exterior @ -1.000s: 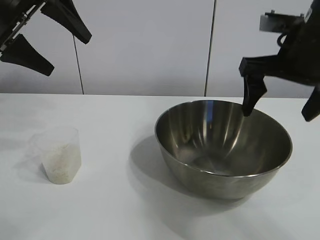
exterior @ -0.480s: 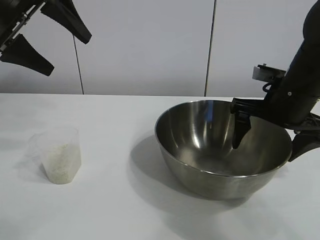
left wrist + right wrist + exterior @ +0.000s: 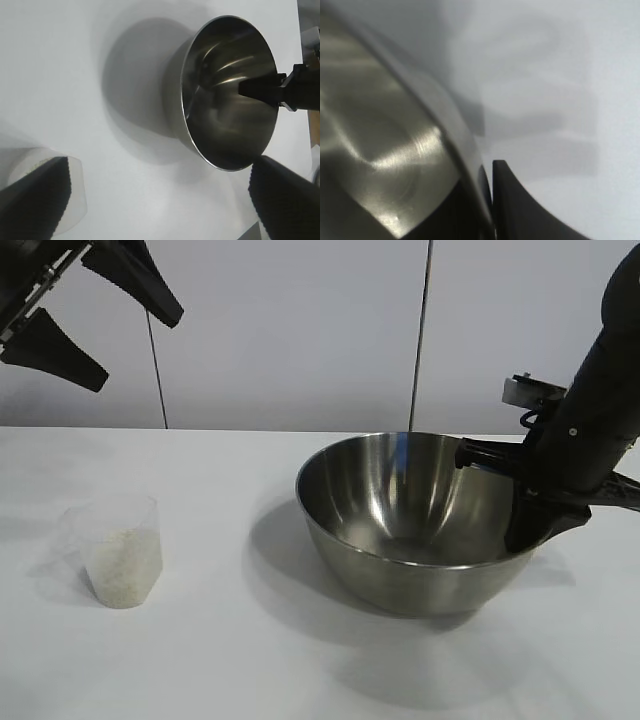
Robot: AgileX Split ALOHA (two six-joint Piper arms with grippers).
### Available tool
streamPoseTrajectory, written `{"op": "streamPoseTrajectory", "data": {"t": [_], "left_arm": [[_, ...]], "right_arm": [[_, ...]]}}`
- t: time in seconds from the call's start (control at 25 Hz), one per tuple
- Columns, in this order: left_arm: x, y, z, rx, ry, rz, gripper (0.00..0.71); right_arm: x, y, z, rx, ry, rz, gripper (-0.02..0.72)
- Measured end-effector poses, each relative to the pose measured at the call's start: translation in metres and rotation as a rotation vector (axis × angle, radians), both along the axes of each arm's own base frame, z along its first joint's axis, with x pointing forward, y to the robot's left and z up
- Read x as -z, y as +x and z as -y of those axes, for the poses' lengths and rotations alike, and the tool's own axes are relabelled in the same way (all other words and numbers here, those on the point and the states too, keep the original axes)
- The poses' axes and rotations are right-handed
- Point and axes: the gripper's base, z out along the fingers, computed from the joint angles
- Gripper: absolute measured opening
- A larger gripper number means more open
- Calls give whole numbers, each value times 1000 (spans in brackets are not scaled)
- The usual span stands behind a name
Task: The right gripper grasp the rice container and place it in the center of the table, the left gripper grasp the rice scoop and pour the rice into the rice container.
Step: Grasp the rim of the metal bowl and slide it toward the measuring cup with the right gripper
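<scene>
Rice container [image 3: 420, 525], as we see it, is a large round steel bowl with a thin rim and a shiny, streaked inside, sitting right of the table's middle. The right gripper [image 3: 530, 505] has pinched its two black tapered fingers onto the rim at the bowl's 3 o'clock edge: one finger reaches inside the wall, the other presses against the outside, as the right wrist view shows with the rim [image 3: 470, 165] sandwiched between them. At about 9 o'clock from the bowl, well apart, stands the rice scoop [image 3: 118, 550], a small translucent plastic cup with tapered walls, partly filled with off-white rice [image 3: 122, 565]. The left gripper [image 3: 85, 305] hangs high at 11 o'clock above the scoop, its pointed fingers spread wide and holding nothing. We note the table [image 3: 200, 660] is plain matte white, with pale wall panels [image 3: 290, 330] behind.
</scene>
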Motion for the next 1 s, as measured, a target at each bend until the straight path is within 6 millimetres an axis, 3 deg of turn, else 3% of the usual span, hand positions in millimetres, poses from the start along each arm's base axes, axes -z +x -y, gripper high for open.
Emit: {"op": "streamPoseTrajectory", "data": {"t": [0.32, 0.6, 0.68, 1.0], "left_arm": [[0, 0, 0, 0, 0, 0, 694], [0, 0, 0, 0, 0, 0, 694], [0, 0, 0, 0, 0, 0, 694], [0, 0, 0, 0, 0, 0, 694]], "right_arm": [[-21, -2, -8, -28, 59, 69, 10], [-23, -16, -62, -157, 68, 94, 10], [-23, -17, -69, -159, 64, 104, 10], [2, -14, -71, -154, 20, 64, 10]]}}
